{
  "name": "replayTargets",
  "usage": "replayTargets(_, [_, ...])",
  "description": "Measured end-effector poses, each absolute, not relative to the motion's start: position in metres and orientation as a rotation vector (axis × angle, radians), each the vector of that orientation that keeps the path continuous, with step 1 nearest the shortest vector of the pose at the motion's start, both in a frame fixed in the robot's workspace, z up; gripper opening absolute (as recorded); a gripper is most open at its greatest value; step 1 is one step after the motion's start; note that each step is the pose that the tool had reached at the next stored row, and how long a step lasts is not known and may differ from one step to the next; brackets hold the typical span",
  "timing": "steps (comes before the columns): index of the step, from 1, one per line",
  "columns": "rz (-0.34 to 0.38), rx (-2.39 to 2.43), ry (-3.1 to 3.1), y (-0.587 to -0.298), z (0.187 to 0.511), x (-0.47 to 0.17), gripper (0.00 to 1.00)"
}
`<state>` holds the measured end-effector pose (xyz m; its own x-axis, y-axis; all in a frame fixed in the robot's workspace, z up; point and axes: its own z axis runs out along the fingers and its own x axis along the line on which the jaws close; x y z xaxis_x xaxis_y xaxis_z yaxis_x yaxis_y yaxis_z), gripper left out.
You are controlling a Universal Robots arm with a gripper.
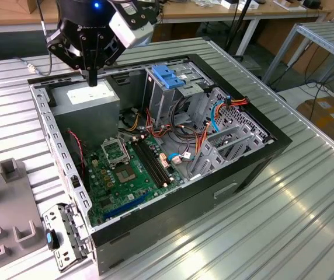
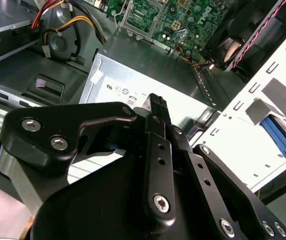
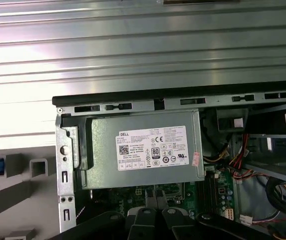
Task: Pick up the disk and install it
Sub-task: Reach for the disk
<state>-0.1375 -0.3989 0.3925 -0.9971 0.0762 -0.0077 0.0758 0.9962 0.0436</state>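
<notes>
Black hand (image 1: 92,81) (pinched) over smooth grey box (image 1: 85,100).

Open case (image 1: 173,217) on slatted table (image 1: 298,224), gripper (image 1: 92,81) close over power supply (image 1: 88,104) in one corner, drive cage (image 1: 160,96) upright mid-case, cables (image 1: 181,125) tangled beside it, open room above motherboard (image 1: 117,182), bare table along the exterior view's right.

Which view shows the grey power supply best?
The first wrist view: the power supply sits face-on, whole sticker visible. In the exterior view it is angled, under the gripper. In the second wrist view the gripper covers much of it.
</notes>
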Motion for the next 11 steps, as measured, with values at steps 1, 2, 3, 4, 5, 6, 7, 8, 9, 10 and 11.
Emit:
replayTargets(1, [0.068,0.119,3.13,-0.3989,0.3924,-0.1377,0.11])
replayTargets(2, [0.068,0.119,3.131,-0.3989,0.3923,-0.1379,0.11])
replayTargets(3, [0.068,0.119,3.131,-0.3989,0.3923,-0.138,0.11])
replayTargets(4, [0.068,0.12,3.134,-0.399,0.3921,-0.1391,0.11])
replayTargets(5, [0.067,0.12,3.136,-0.3989,0.392,-0.1405,0.11])
replayTargets(6, [0.068,0.12,3.137,-0.3989,0.3919,-0.1406,0.11])
replayTargets(7, [0.067,0.12,3.137,-0.3989,0.392,-0.1407,0.11])
replayTargets(8, [0.067,0.12,3.138,-0.399,0.3919,-0.1409,0.11])
replayTargets(9, [0.067,0.12,3.138,-0.3989,0.3919,-0.1411,0.11])
replayTargets(10, [0.067,0.12,3.138,-0.3989,0.3919,-0.1412,0.11])
replayTargets(11, [0.067,0.12,3.139,-0.3989,0.3918,-0.1415,0.11])
